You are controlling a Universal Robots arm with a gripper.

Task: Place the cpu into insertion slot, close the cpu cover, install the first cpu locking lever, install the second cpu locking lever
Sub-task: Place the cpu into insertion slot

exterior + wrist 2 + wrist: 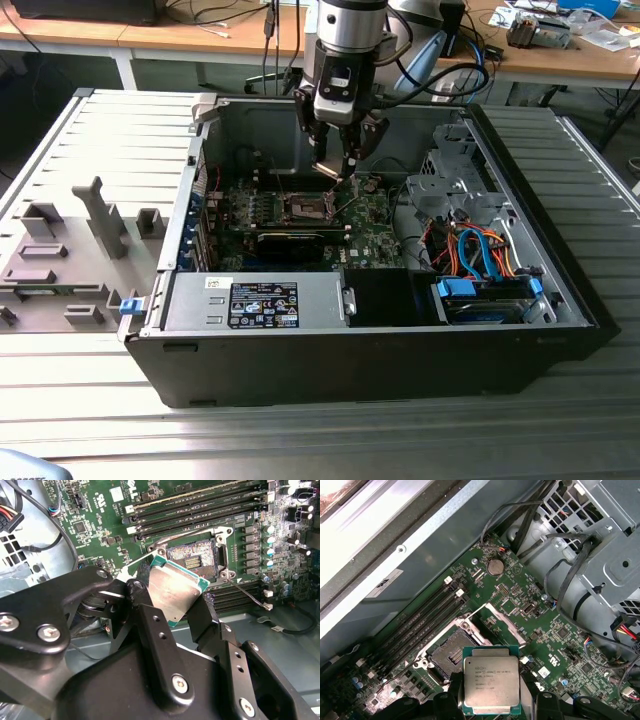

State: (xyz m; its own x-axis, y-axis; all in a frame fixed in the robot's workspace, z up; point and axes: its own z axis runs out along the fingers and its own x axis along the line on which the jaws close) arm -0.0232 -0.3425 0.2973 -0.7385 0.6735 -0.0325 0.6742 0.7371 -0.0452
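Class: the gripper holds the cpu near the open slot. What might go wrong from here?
The cpu, pinched only by its edges in the gripper, might slip. It looks offset from the slot; lowered askew, it may damage the contacts. The raised cover stands close and might be knocked.

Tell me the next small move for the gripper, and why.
Probably shift the gripper across and lower it a little toward the insertion slot. It is shut on the cpu, gripping two opposite edges. In the first wrist view the socket's contacts lie bare and the cpu sits off to one side of it, so it looks not yet lined up.
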